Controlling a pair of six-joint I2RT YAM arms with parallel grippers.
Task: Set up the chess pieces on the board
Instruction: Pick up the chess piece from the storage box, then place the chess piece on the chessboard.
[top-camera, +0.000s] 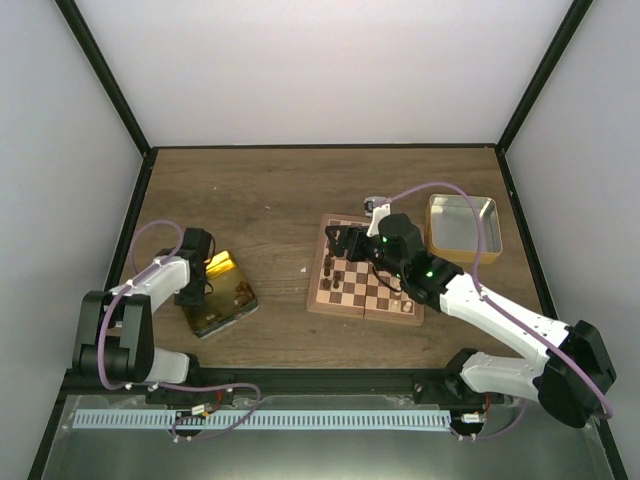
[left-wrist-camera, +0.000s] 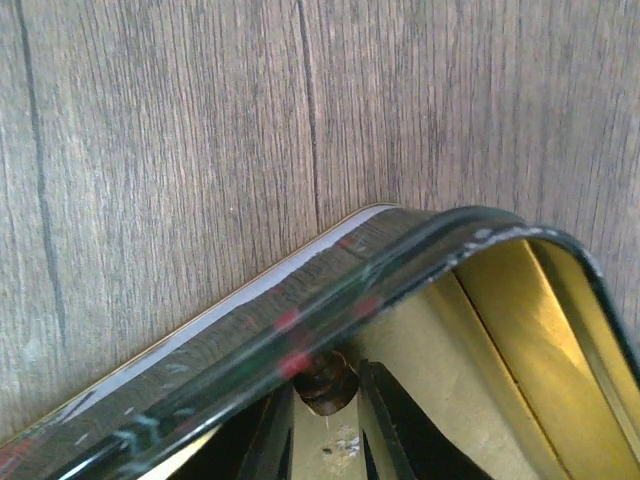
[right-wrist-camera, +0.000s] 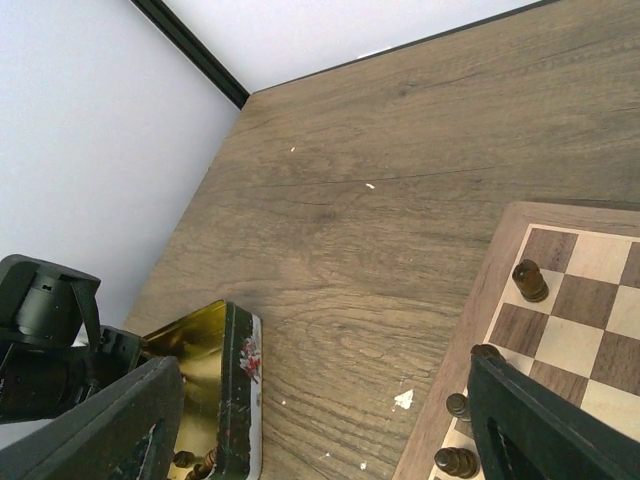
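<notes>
The chessboard (top-camera: 372, 303) lies right of the table's centre with several dark pieces (top-camera: 345, 272) standing on its left side. My right gripper (top-camera: 345, 243) hovers over the board's far left corner, open wide and empty (right-wrist-camera: 330, 440). Dark pieces (right-wrist-camera: 530, 280) and the board's tan border (right-wrist-camera: 470, 340) show beside its right finger. My left gripper (top-camera: 195, 293) reaches into the gold tin (top-camera: 235, 295). Its fingers close on a dark brown piece (left-wrist-camera: 325, 380) lying against the tin's wall (left-wrist-camera: 300, 320).
A silver tin (top-camera: 462, 226) stands at the right of the board. The gold tin (right-wrist-camera: 240, 390) holds more dark pieces (right-wrist-camera: 185, 460). Black frame posts and white walls enclose the table.
</notes>
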